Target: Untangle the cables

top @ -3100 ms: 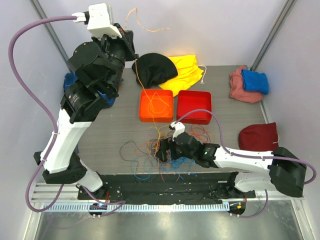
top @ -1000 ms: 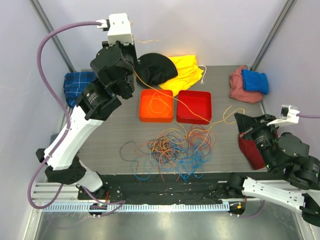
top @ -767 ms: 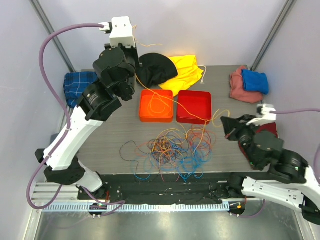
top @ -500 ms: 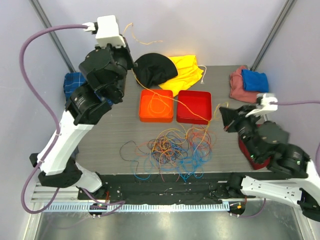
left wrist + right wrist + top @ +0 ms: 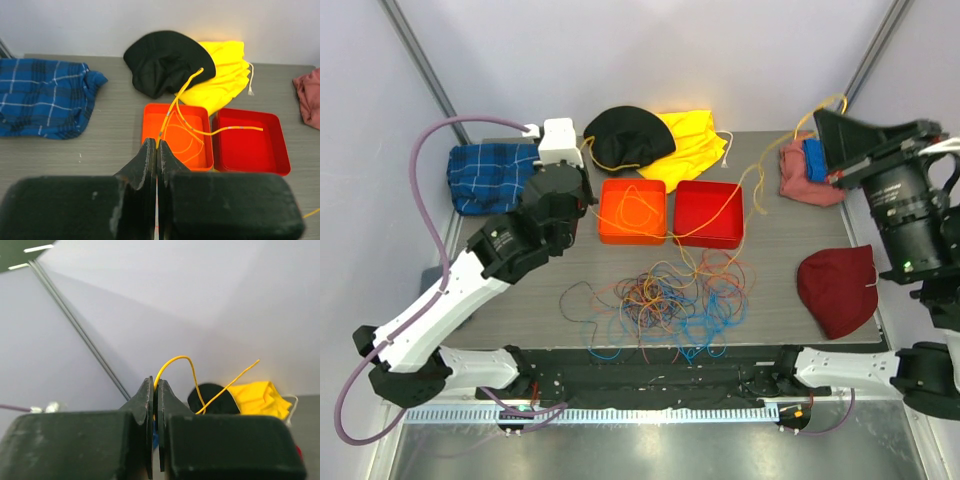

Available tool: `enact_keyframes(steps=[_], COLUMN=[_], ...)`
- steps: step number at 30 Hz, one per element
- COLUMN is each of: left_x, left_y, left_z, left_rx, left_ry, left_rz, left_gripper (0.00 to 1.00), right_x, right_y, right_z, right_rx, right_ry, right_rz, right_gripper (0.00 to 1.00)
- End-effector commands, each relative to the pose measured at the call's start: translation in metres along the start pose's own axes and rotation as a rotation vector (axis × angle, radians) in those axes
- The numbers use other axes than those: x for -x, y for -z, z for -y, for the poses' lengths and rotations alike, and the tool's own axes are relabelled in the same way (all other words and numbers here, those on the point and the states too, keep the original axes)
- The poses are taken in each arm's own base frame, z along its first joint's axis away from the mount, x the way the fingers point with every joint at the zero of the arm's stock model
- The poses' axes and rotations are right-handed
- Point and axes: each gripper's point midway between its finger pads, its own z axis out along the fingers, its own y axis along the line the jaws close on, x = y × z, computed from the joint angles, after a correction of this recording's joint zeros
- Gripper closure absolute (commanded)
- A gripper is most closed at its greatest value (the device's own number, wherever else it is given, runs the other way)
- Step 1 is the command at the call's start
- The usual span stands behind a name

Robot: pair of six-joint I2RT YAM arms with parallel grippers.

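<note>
Left gripper [image 5: 156,150] is raised well above the counter [image 5: 550,270], just left of the orange tray [image 5: 632,210], and its jaws are pinched tight on a yellow cable [image 5: 190,80]. That cable climbs away toward the black hat [image 5: 628,135], and a loop of it lies across into the red tray [image 5: 708,213]. Over on the right, the right gripper [image 5: 155,390] is lifted high above the far right corner, jaws pressed together on a yellow cable too, which arcs up out of the fingertips. Whether both hold the same one, I cannot tell. From the top view a yellow line drops from that raised gripper, loops beside the red tray and runs down into the cables [image 5: 660,300], which lie in a loose orange, blue and red heap at the near middle of the counter, in front of both trays.
</note>
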Motion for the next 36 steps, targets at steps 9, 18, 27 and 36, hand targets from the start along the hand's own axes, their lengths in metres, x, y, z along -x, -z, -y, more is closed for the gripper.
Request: enact_keyframes(steps=[9,18,27,36], left_x=[-0.041,-0.009,0.082,0.156], left_y=[0.016,0.020,0.000,-0.021], left_z=[-0.014,-0.019,0.014,0.037], left_rx=[-0.027,-0.015,-0.012,0.033], left_ry=[0.095,0.099,0.051,0.008], left_rz=[-0.071,0.002,0.178,0.315], left_gripper=[1.00,1.00,1.00,1.00], right_x=[0.056,-0.019,-0.065,-0.092], right_y=[-0.021,-0.013,0.011,0.023], right_z=[-0.050,-0.029,0.009,0.027], right_rx=[0.133,0.089,0.027,0.002], right_ry=[0.016,0.038,0.033,0.055], right_rz=[0.076,-0.044,-0.112,-0.149], right_gripper=[0.99,0.99,0.99,0.99])
